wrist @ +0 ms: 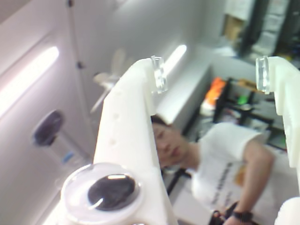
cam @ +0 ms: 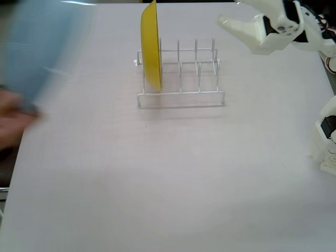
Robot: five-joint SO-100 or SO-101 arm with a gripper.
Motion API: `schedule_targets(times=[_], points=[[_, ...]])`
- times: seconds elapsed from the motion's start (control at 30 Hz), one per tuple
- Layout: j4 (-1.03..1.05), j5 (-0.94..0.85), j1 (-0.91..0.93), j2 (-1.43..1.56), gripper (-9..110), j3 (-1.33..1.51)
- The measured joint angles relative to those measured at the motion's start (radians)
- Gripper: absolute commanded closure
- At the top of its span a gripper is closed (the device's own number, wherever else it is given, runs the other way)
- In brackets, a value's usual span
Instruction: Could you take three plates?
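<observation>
Evidently the hand (cam: 229, 11) is spread wide and carries nothing: in the fixed view it hangs raised at the upper right of the desk (cam: 168, 178), fingertips aimed left toward the rack, and in the wrist view its two white fingers (wrist: 129, 122) stand far apart with only the room and a person in a white shirt (wrist: 220, 164) showing between them. Just left of the hand stands a white wire rack (cam: 181, 79). Its leftmost slot holds a yellow plate (cam: 151, 44) upright on edge; the remaining slots look bare. At the far left edge of the fixed view a large light blue blur, probably the light blue plate (cam: 44, 47), seems to be held by a blurred human hand (cam: 13, 118), well apart from the rack. The cream-white and orange-red plates are not visible in either view. Judging from this, the rack no longer carries any of the three plates, so the taking looks finished or nearly so, though the pictures cannot confirm where two of them have gone.
</observation>
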Motion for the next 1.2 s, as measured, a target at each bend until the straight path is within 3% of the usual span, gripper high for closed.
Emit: schedule_targets(times=[0.4,0.47,0.57,1.2], points=[[0.094,0.253,0.291,0.227,79,0.575],[0.123,0.291,0.311,0.255,90,0.644],[0.133,0.301,0.314,0.318,102,0.75],[0.055,0.339,0.133,0.746,102,1.381]])
